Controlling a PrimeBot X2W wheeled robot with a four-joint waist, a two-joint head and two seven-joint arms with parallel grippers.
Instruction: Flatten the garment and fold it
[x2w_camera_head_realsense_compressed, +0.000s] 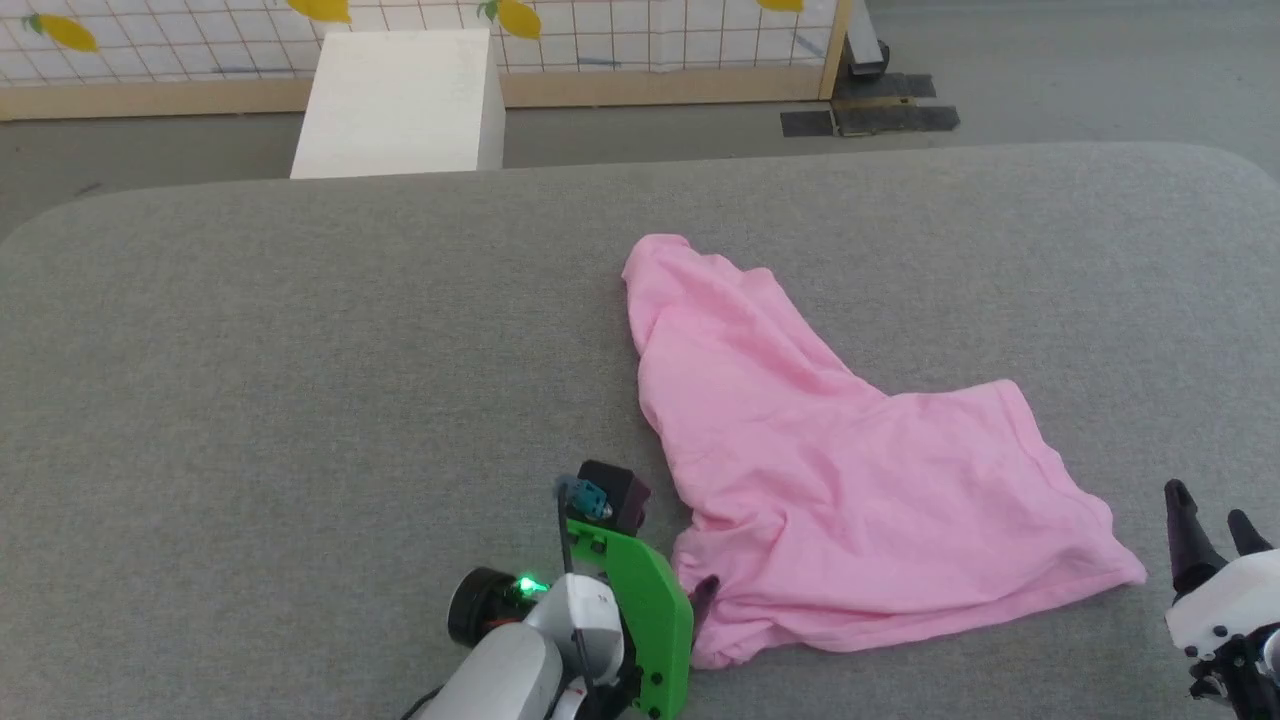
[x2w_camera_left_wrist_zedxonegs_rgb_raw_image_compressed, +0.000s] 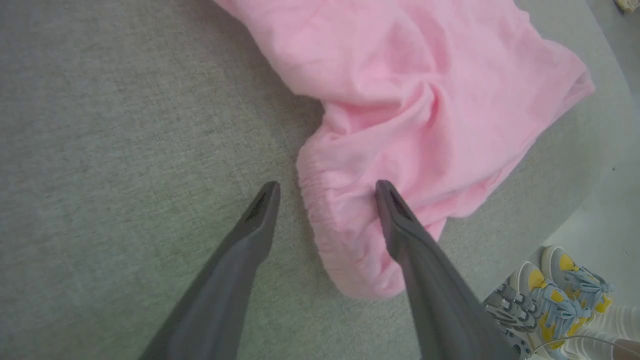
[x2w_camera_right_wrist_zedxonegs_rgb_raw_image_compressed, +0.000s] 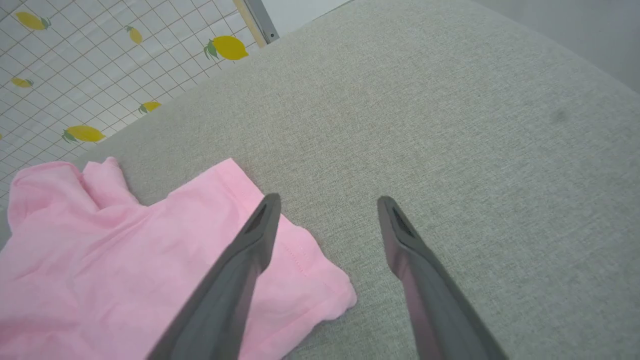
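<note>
A wide grey cloth-covered surface (x2w_camera_head_realsense_compressed: 300, 400) with rounded far corners takes up most of the head view, and the garment (x2w_camera_head_realsense_compressed: 800, 450) lies on it right of the middle. The garment is one loosely spread pink sheet, wrinkled and not folded. A narrow end reaches toward the far side, and the broad part fans out toward the near right edge. Its gathered waistband (x2w_camera_left_wrist_zedxonegs_rgb_raw_image_compressed: 325, 220) is bunched at the near left end, and a stitched hem corner (x2w_camera_right_wrist_zedxonegs_rgb_raw_image_compressed: 320, 280) lies at the near right end. Beyond the surface, on the grey floor, stands a screen (x2w_camera_head_realsense_compressed: 650, 40) with a grid pattern and yellow lemons in a pale wooden frame. A white box (x2w_camera_head_realsense_compressed: 400, 100) stands in front of it. The left hand (x2w_camera_left_wrist_zedxonegs_rgb_raw_image_compressed: 327, 184) is low at the waistband with its two dark fingers spread wide and gripping nothing. One finger is over the pink fabric and the other over the bare grey cloth, so the waistband edge lies between them. I cannot tell whether either tip touches. The right hand (x2w_camera_right_wrist_zedxonegs_rgb_raw_image_compressed: 329, 198) is also open and empty, and in the head view it sits just beside the hem corner at the lower right. Both of its fingers are over bare cloth. Past the near rim, the left wrist view shows a person's grey and yellow shoes (x2w_camera_left_wrist_zedxonegs_rgb_raw_image_compressed: 550, 295) with blue laces on the floor.
</note>
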